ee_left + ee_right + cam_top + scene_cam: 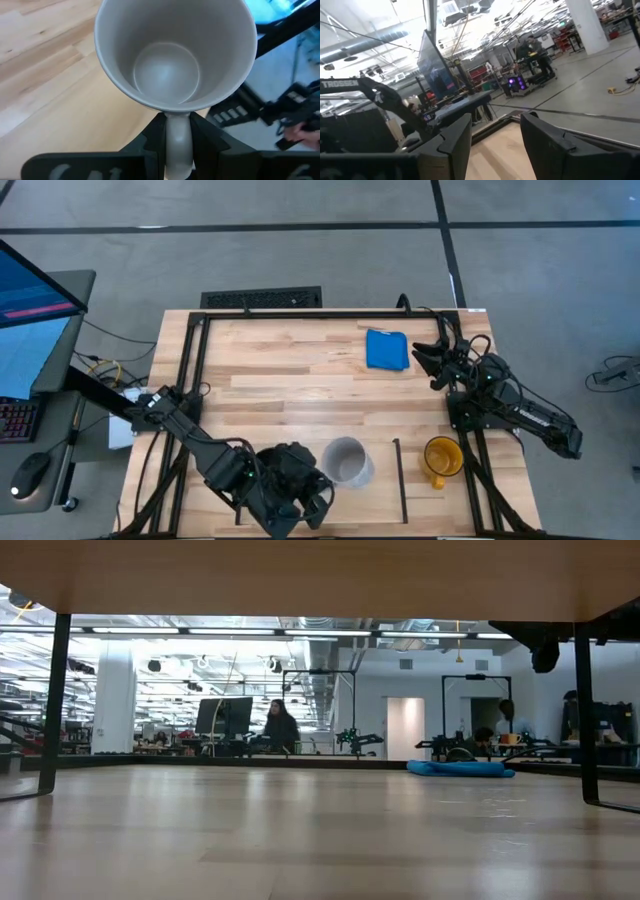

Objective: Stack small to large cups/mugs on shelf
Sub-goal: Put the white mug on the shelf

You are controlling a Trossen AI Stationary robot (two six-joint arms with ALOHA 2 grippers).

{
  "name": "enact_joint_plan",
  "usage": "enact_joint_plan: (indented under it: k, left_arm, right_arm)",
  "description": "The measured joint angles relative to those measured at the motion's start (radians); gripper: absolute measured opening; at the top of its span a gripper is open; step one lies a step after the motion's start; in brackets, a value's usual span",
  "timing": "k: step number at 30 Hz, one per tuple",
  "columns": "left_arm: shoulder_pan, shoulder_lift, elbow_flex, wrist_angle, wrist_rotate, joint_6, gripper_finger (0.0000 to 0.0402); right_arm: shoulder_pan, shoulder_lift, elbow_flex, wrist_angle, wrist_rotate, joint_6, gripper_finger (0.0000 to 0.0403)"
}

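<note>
Jaws first: left gripper (177, 135) is clamping the handle of the grey-white mug (175, 52); right gripper (495, 145) is standing parted with nothing between its fingers.

High view: left arm is reaching in from the lower left, its gripper (300, 485) sitting at the bottom centre just beside the grey-white mug (346, 460). The mug is held up above the shelf (300, 390), mouth up, left of a thin black bar (400, 480). The yellow-orange mug (441, 457) is sitting right of that bar, lower right, handle pointing down-frame. My read: the two are being lined up side by side by size, with the bar parting the slots. The right gripper (432, 358) is waiting at upper right, near a blue cloth (387, 349). I cannot find the black mug.

Low view: the wood surface, black uprights, the blue cloth (460, 768) right of centre and the room beyond are showing; no mugs visible.

Left wrist view: looking straight into the mug, handle pinched between the fingers; gripping there is probably keeping the mug level.

Right wrist view: spread fingers are pointing out at the room.
</note>
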Motion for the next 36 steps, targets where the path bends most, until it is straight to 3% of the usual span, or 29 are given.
enact_joint_plan:
  k: [14,26,36]
  left_arm:
    - [0.079,0.018,0.0,-0.109,0.216,0.103,0.0049]
    - [0.081,0.036,0.001,-0.111,0.312,0.119,0.0049]
    - [0.08,0.047,0.001,-0.118,0.303,0.067,0.0049]
  right_arm:
    - [0.024,0.0,0.0,0.0,0.0,-0.002,0.0193]
    - [0.024,0.0,0.0,0.001,0.0,-0.002,0.0192]
    - [0.024,0.0,0.0,0.005,0.001,-0.002,0.0193]
